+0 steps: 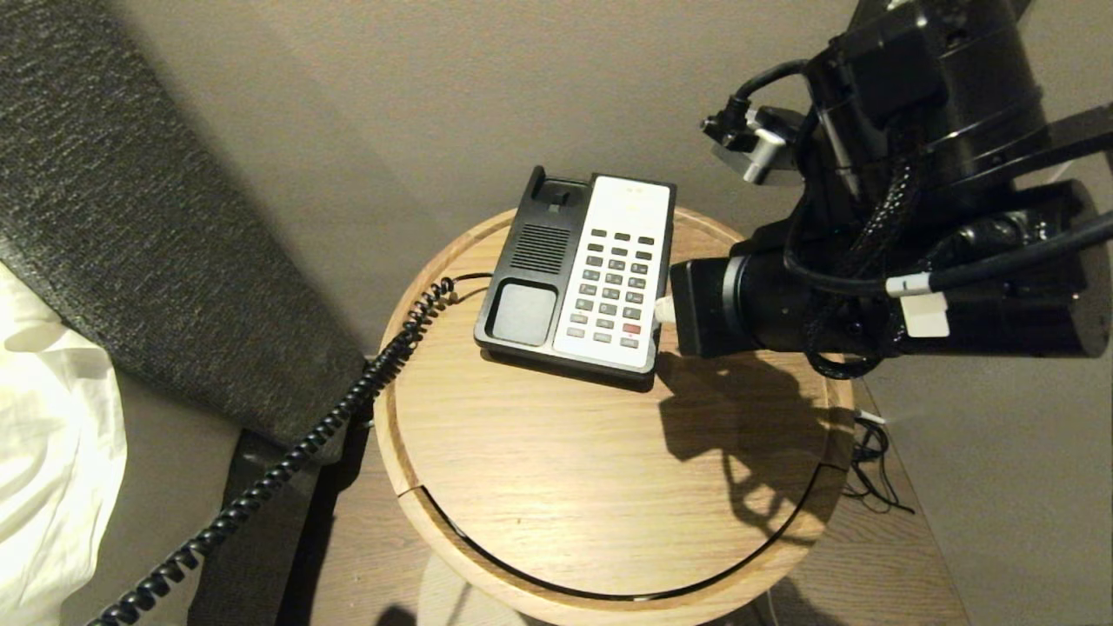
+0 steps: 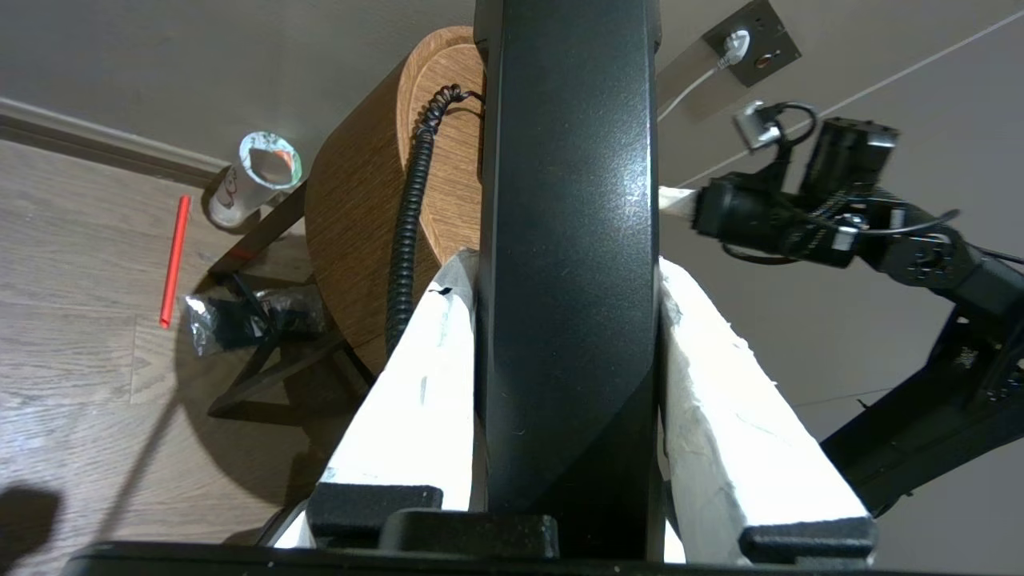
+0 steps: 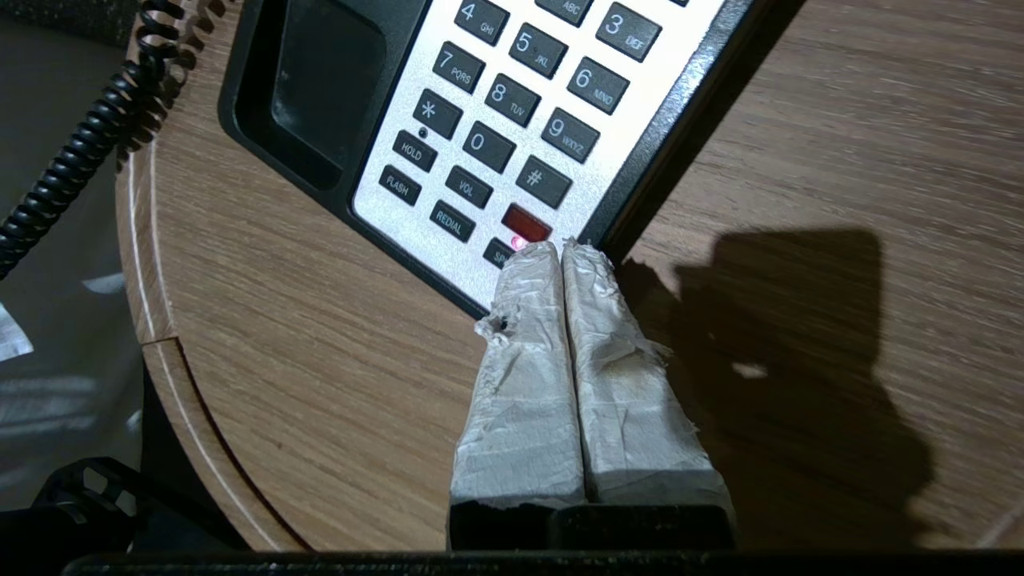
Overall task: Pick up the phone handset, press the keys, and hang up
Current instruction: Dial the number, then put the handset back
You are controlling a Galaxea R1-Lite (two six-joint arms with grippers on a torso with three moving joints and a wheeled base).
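The black-and-white phone base [image 1: 530,269] sits at the back of a round wooden table [image 1: 565,469], its cradle empty. The phone handset [image 2: 568,200] is off to the left, outside the head view, clamped between the white padded fingers [image 2: 424,376] of my left gripper [image 2: 564,260]. Its coiled cord [image 1: 287,461] trails off the table's left edge. My right gripper [image 3: 560,250] is shut with nothing in it. Its tips rest over the near right corner of the keys [image 3: 512,96], just below the red button [image 3: 526,222]. The head view shows that gripper [image 1: 665,310] at the faceplate's right edge.
A grey upholstered panel [image 1: 130,200] and white bedding [image 1: 43,452] stand left of the table. On the floor are a paper cup [image 2: 260,172], a red stick [image 2: 172,260] and a crumpled wrapper [image 2: 240,320]. A wall socket [image 2: 748,44] sits behind; thin cables [image 1: 874,469] lie right of the table.
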